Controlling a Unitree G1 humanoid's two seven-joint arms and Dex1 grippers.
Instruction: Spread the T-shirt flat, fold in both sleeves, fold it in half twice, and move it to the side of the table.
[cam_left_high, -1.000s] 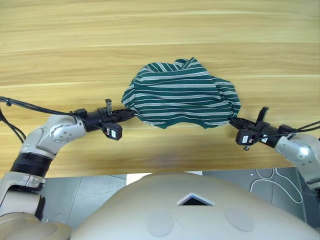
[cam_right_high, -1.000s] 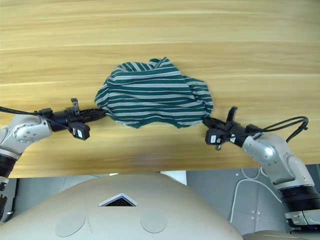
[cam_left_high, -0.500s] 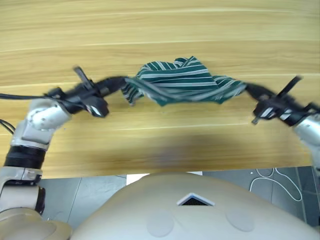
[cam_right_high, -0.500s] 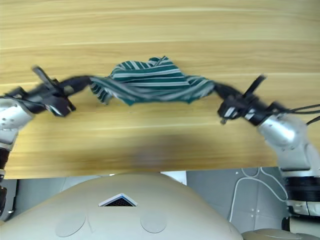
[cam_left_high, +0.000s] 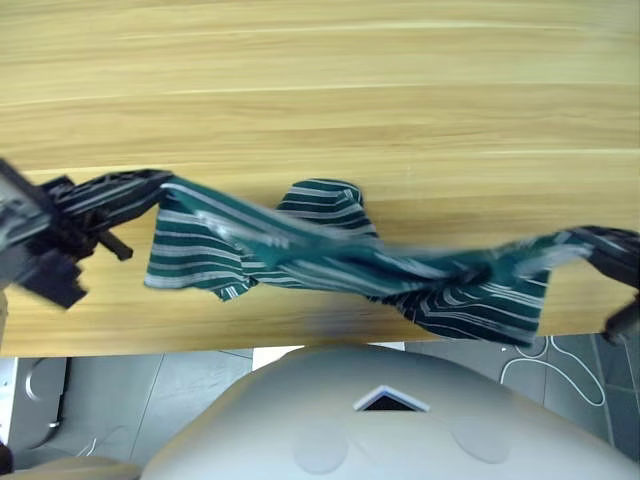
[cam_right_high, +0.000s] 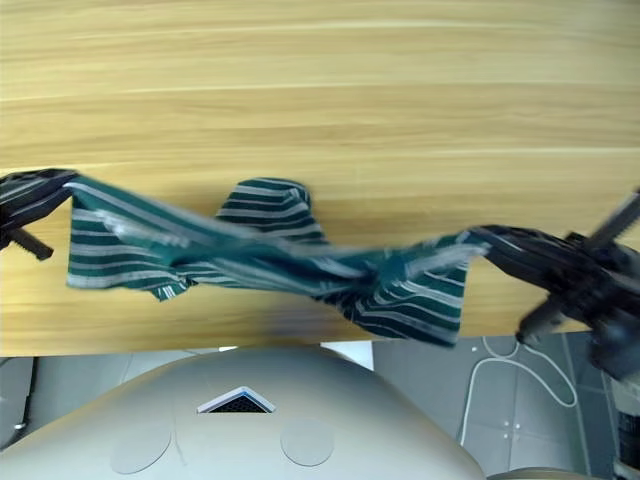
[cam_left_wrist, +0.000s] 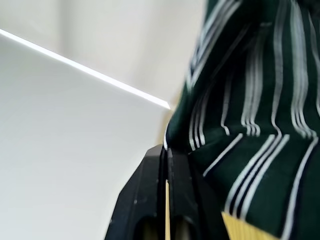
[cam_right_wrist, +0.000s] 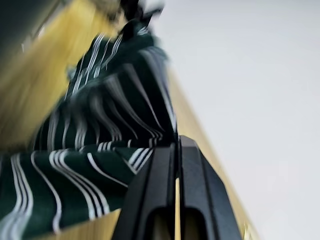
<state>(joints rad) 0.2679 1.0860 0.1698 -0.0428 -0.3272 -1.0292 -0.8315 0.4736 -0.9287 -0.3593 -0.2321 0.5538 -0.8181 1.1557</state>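
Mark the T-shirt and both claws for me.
T-shirt (cam_left_high: 320, 250), left eye view, on the stretched middle of the cloth.
Left claw (cam_left_wrist: 165, 151), left wrist view, at the shut fingertips pinching cloth.
Right claw (cam_right_wrist: 177, 144), right wrist view, at the shut fingertips pinching cloth.

I see the T-shirt (cam_left_high: 330, 255) stretched across the near part of the table (cam_left_high: 320, 80), from the left gripper (cam_left_wrist: 166, 155) at the far left to the right gripper (cam_right_wrist: 176, 147) at the far right. Each one pinches one end of it. Its lower right part hangs past the near edge.
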